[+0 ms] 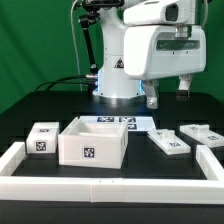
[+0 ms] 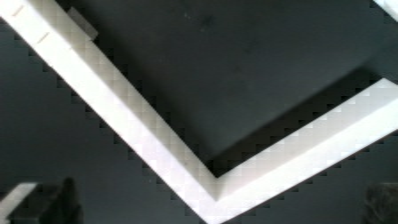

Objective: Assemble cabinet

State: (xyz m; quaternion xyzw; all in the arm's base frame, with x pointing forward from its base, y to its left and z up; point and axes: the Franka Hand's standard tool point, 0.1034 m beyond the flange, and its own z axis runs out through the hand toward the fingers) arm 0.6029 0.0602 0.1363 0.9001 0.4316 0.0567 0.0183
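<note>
The cabinet body (image 1: 92, 143), a large open white box with a tag on its front, stands on the black table left of the middle. A small white tagged block (image 1: 42, 138) lies at its left. Two flatter white tagged parts (image 1: 168, 143) (image 1: 197, 132) lie toward the exterior view's right. My gripper (image 1: 169, 98) hangs high above the table near a corner of the border rail, open and empty. In the wrist view my gripper (image 2: 214, 212) shows only as two dark fingertips (image 2: 43, 200) at the frame's corners, far apart, with nothing between them. No cabinet part shows there.
The marker board (image 1: 115, 122) lies flat behind the cabinet body, in front of the robot's base. A long low white border rail (image 1: 100, 185) runs along the front and both sides. One corner of the rail (image 2: 187, 160) fills the wrist view.
</note>
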